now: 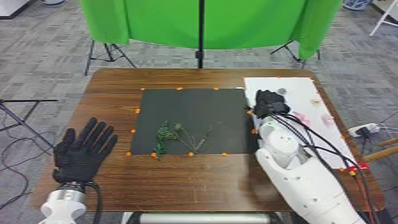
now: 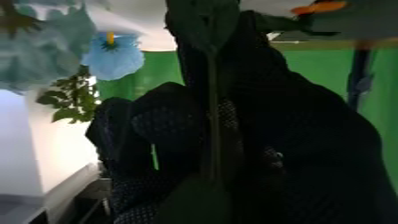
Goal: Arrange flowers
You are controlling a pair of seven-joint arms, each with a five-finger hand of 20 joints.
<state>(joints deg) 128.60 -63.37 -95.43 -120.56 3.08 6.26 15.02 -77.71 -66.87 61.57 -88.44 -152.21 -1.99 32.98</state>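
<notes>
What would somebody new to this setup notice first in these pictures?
Probably the bright green cloth hanging beyond the table's far edge, then the robot's black-gloved left hand, open at the table's left side. Next might come the right hand, holding a green stem at the white sheet on the right, and the green sprigs on the dark mat between the hands.

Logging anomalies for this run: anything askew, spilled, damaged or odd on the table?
Nothing stands out. Green sprigs lie on the dark mat, pink flowers on the white sheet, and the right hand has a green stem in its fingers. No spill or damage visible.
</notes>
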